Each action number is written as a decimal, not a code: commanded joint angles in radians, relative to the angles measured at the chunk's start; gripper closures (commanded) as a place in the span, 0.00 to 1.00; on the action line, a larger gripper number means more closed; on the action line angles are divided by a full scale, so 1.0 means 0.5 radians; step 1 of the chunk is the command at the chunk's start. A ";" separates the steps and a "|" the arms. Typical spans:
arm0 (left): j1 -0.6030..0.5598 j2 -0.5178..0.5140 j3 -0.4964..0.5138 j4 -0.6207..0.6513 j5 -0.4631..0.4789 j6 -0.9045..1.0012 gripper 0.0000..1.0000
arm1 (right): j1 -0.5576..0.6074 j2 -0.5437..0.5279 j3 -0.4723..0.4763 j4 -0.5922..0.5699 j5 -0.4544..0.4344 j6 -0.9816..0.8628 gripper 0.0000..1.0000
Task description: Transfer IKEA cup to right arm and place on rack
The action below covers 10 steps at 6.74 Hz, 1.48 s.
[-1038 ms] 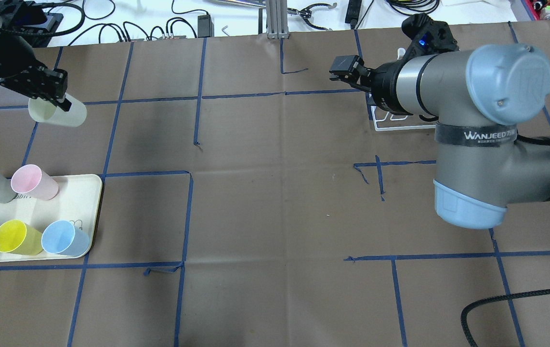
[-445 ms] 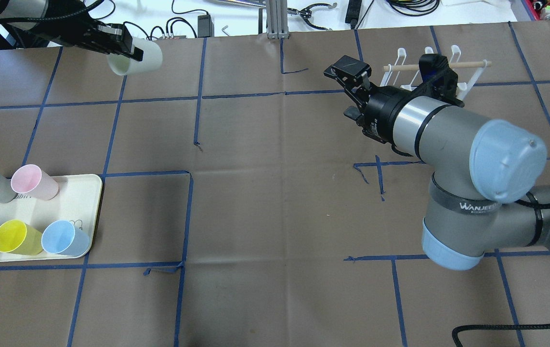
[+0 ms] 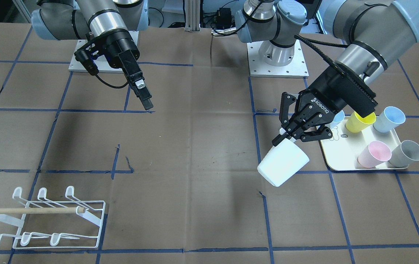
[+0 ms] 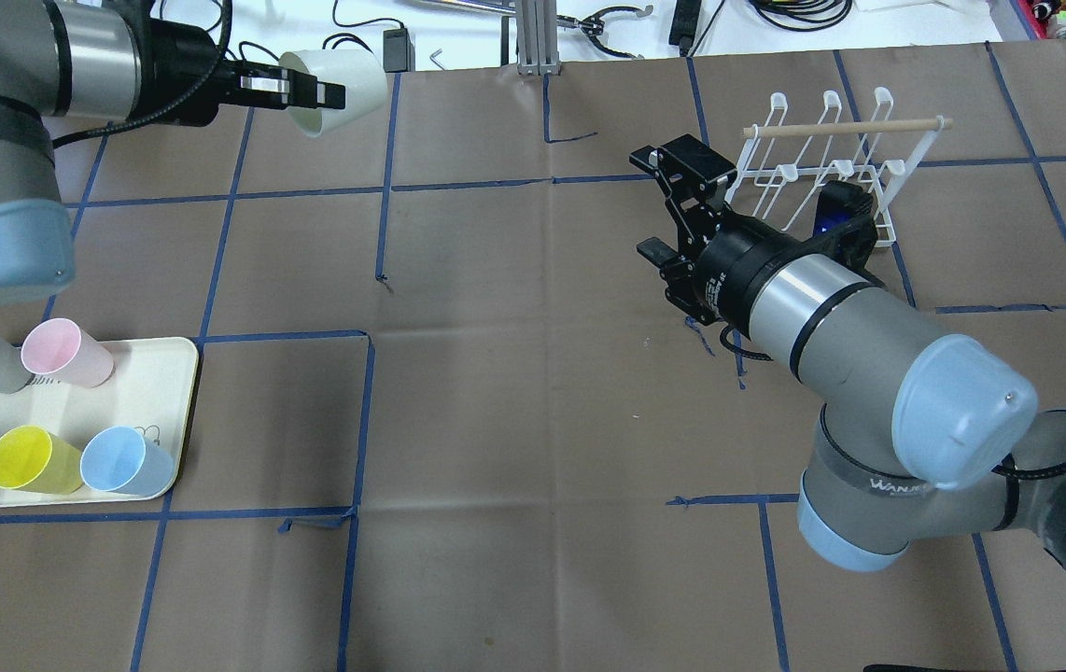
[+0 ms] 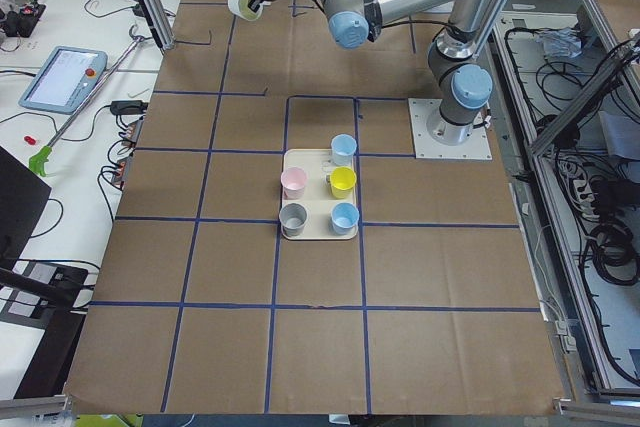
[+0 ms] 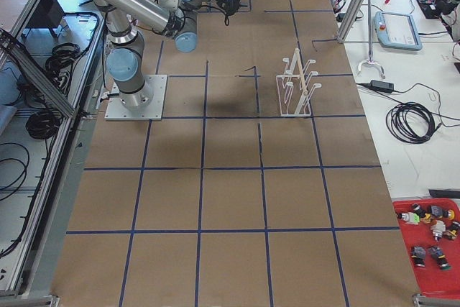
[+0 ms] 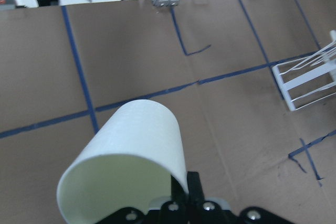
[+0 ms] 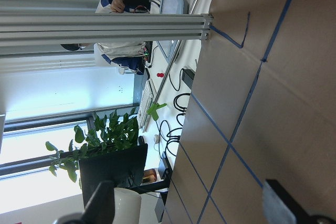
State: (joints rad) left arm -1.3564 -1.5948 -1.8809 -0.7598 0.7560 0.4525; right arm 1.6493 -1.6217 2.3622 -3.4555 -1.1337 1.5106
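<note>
My left gripper, marked ROBOTIQ, is shut on the rim of a white cup and holds it tilted in the air over the far left of the table. The cup also shows in the front view and the left wrist view. My right gripper is open and empty, in the air right of the table's middle, pointing left toward the cup; a wide gap lies between them. The white wire rack with its wooden dowel stands just behind the right gripper, and shows in the front view.
A cream tray at the near left holds grey, pink, yellow and two blue cups. Blue tape lines cross the brown table cover. Cables and an aluminium post lie beyond the far edge.
My left arm has carried the white cup away from the left edge, farther back and to the right. My right arm has drawn back toward the robot, uncovering the rack.
</note>
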 commanded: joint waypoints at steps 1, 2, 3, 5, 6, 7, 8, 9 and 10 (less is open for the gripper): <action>-0.106 0.203 -0.345 0.276 -0.113 0.031 1.00 | 0.064 -0.003 0.019 -0.023 -0.024 0.041 0.00; -0.210 0.195 -0.425 0.481 -0.110 0.040 1.00 | 0.100 0.000 0.019 -0.023 -0.024 0.041 0.00; -0.241 0.195 -0.471 0.571 -0.110 0.043 1.00 | 0.113 0.007 0.016 -0.026 -0.027 0.068 0.00; -0.294 0.135 -0.579 0.874 -0.116 0.061 1.00 | 0.149 0.013 0.006 -0.001 -0.030 0.102 0.00; -0.318 -0.027 -0.579 1.155 -0.165 0.055 1.00 | 0.180 0.022 -0.021 0.002 -0.034 0.169 0.00; -0.376 -0.114 -0.576 1.294 -0.192 0.019 1.00 | 0.202 0.071 -0.079 0.005 -0.034 0.173 0.00; -0.422 -0.096 -0.585 1.299 -0.193 0.006 1.00 | 0.235 0.174 -0.143 -0.001 -0.034 0.164 0.00; -0.435 -0.093 -0.589 1.302 -0.193 0.012 1.00 | 0.269 0.282 -0.250 -0.013 -0.034 0.166 0.01; -0.438 -0.081 -0.592 1.305 -0.196 0.012 1.00 | 0.288 0.340 -0.300 -0.013 -0.034 0.166 0.01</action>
State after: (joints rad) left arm -1.5694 -1.6388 -2.1747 -0.1124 0.6598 0.4589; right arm 1.7794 -1.4946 2.2500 -3.4603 -1.1504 1.5934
